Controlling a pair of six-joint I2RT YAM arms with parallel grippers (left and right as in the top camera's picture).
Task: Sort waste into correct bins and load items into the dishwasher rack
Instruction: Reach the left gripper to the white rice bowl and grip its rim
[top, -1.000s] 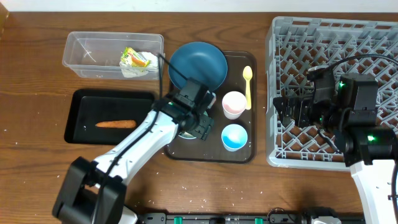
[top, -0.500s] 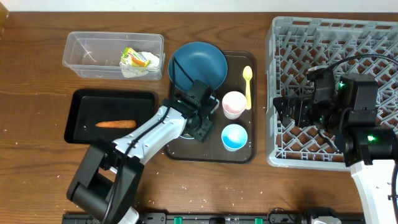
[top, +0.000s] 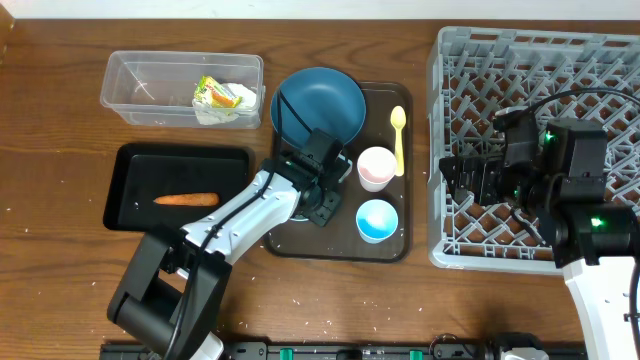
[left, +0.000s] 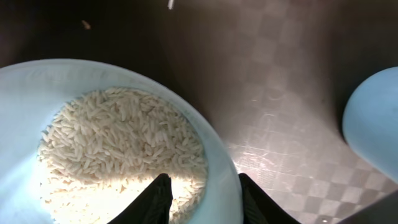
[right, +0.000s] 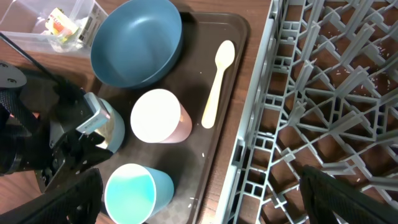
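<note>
Left gripper (left: 204, 186) astride the rim of the white bowl (left: 74, 78), fingers apart.
One finger stands inside at the edge of the rice grains (left: 118, 149), the other just outside the wall above the brown tray (left: 280, 93). Rice shows between inner finger and wall, so the bowl is not pinched. Light blue cup (left: 373, 118) lies beyond the outer finger, apart. Right gripper (right: 208, 194) hangs spread wide over the left edge of the dishwasher rack (right: 323, 81).

No legible text, label, brand or number in any view. The wrapper (top: 220, 95) lying in the clear tub (top: 150, 85) carries green, yellow and orange print, seen from overhead and from the right wrist. It is too small and blurred to read in either.
</note>
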